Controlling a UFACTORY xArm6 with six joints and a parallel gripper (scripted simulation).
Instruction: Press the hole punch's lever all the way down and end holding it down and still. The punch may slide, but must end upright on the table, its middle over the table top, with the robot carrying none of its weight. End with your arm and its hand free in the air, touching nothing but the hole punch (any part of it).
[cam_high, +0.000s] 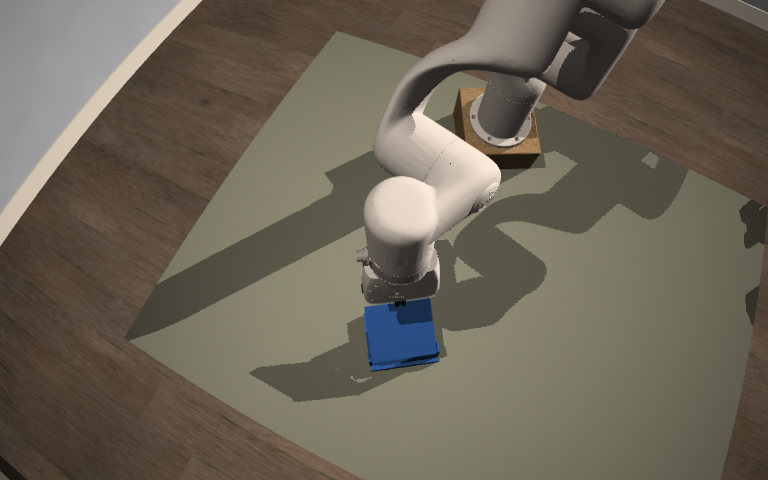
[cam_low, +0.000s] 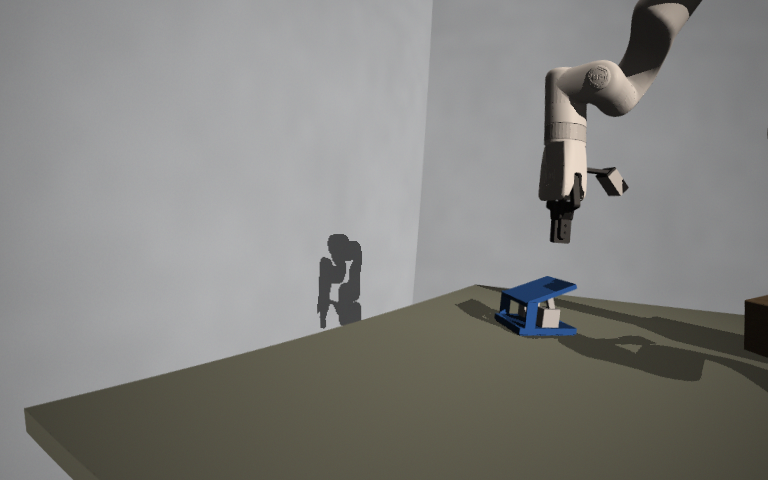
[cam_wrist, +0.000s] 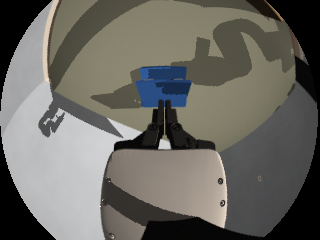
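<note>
Claw (cam_low: 560, 237) closed, empty, above hole punch (cam_low: 536, 307) lever.

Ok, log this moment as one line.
phase: pre-press | tool: shut, empty, above hole punch | lever: up, untouched

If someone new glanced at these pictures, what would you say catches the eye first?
The bright blue hole punch stands out, sitting upright on the olive table top with its lever raised. Directly above it hangs the pale arm, pointing straight down, its dark gripper shut on nothing and clear of the lever. On the grey wall, the arm's shadow is also striking.
</note>
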